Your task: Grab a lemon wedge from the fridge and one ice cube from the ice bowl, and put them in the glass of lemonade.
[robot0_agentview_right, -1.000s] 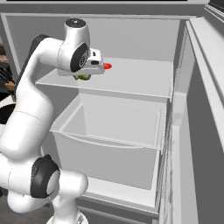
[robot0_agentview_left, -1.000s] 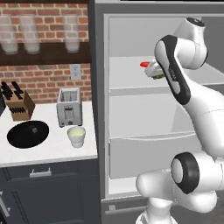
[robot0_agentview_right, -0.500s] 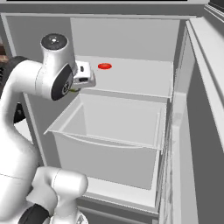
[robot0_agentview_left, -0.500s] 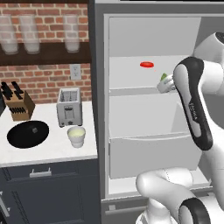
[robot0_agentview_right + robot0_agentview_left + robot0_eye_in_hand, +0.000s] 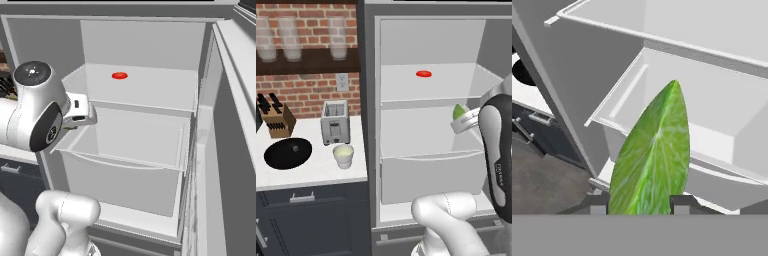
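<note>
1. The white arm's two-finger gripper [image 5: 639, 202] is clenched on the small yellow-green lemon wedge [image 5: 652, 155], whose pointed tip stands up between the dark finger tips.
2. From the left base camera, the wedge [image 5: 459, 112] sits at the hand, in front of the open tall dark grey fridge [image 5: 367, 125], near its right wall.
3. A flat red disc [image 5: 423, 74] lies on the upper white shelf.
4. On the counter to the left, the short whitish cup of pale lemonade [image 5: 343, 155] stands just right of the wide black ice bowl [image 5: 287, 152] and near the silver toaster [image 5: 335, 121].
</note>
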